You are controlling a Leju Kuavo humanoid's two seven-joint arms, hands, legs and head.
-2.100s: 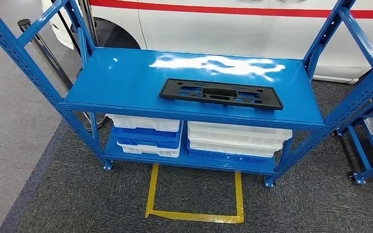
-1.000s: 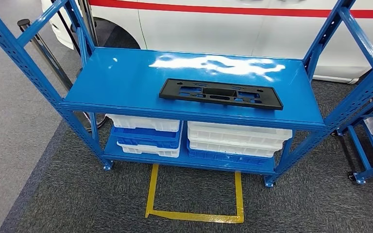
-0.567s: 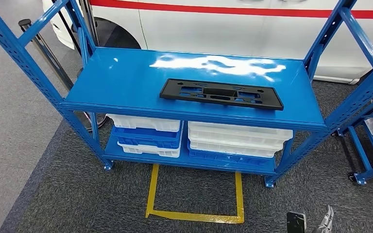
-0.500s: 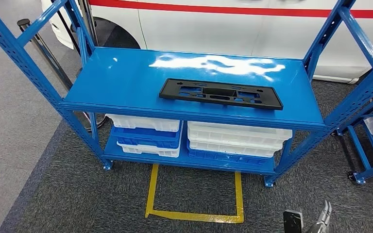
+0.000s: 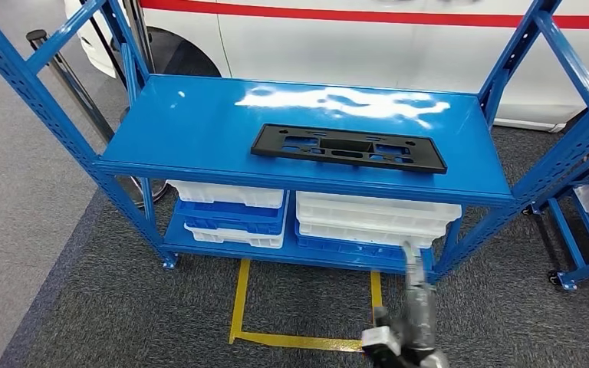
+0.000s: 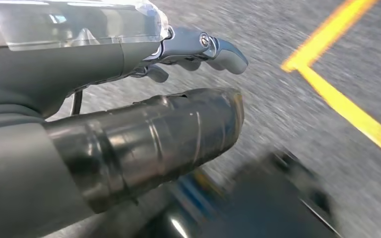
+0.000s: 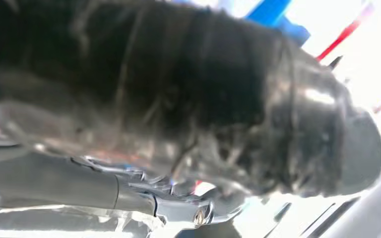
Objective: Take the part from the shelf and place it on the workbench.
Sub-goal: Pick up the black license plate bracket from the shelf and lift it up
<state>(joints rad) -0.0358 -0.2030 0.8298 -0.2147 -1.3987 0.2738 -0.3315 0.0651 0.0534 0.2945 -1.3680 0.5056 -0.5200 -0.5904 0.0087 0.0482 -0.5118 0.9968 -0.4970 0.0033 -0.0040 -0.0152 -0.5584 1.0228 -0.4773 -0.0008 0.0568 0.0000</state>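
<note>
The right hand [image 5: 408, 330] rose blurred above the yellow floor tape [image 5: 307, 337]; whether its fingers were apart could not be told. The left hand [image 6: 129, 99] held nothing, fingers apart. Beyond, the flat black rectangular plastic part [image 5: 348, 148] lay on the blue metal shelf [image 5: 184, 130].

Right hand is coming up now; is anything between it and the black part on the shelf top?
Nothing visible. The right hand is low, in front of the blue shelf; the black part lies alone on its top surface, near the front edge.
</note>
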